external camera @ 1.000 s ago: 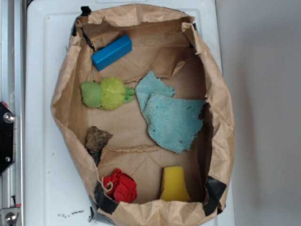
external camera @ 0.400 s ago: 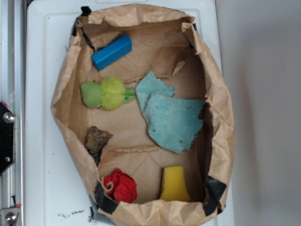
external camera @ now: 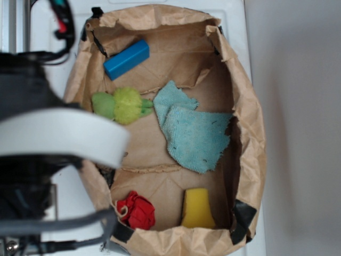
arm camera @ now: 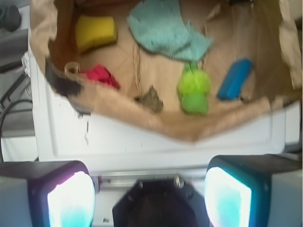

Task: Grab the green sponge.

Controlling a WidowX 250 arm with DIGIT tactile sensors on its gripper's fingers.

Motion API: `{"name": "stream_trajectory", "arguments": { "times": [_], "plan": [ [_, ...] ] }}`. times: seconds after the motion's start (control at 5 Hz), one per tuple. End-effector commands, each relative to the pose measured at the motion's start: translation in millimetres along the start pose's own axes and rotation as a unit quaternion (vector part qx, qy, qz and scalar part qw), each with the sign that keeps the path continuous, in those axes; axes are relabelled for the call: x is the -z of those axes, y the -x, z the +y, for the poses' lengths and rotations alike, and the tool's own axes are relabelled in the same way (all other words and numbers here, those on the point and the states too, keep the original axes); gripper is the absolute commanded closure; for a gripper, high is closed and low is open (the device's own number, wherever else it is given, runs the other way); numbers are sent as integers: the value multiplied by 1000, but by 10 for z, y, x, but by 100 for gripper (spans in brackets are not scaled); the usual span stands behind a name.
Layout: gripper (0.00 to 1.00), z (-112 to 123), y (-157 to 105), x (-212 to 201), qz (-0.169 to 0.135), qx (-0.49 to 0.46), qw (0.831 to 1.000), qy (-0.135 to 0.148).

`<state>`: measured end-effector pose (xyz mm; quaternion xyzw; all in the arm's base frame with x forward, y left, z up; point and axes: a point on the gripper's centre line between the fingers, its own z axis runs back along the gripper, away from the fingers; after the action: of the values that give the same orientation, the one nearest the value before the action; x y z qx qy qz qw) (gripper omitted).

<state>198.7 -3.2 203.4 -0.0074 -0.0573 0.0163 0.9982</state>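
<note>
Now the robot arm (external camera: 53,138) has entered at the left of the paper bag (external camera: 250,133); its gripper (arm camera: 149,189), fingers spread and empty, is far from the yellow sponge (external camera: 197,207) in the bag's near end beside the red bundle (external camera: 137,210).

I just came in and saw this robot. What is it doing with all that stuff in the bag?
The robot's open end effector hangs outside the paper bag, holding nothing. It is after the green sponge, really a green toy-like thing, lying untouched at the bag's left side near a blue block.
</note>
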Motion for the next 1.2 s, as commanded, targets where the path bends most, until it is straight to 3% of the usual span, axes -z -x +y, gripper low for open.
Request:
{"name": "stream_trajectory", "arguments": {
  "times": [0.0, 0.2, 1.0],
  "plan": [
    [0, -93, -584, 264, -64, 170, 983, 16],
    [0, -96, -774, 391, -74, 219, 972, -26],
    [0, -96, -774, 391, -74, 219, 972, -26]
  ]
}}
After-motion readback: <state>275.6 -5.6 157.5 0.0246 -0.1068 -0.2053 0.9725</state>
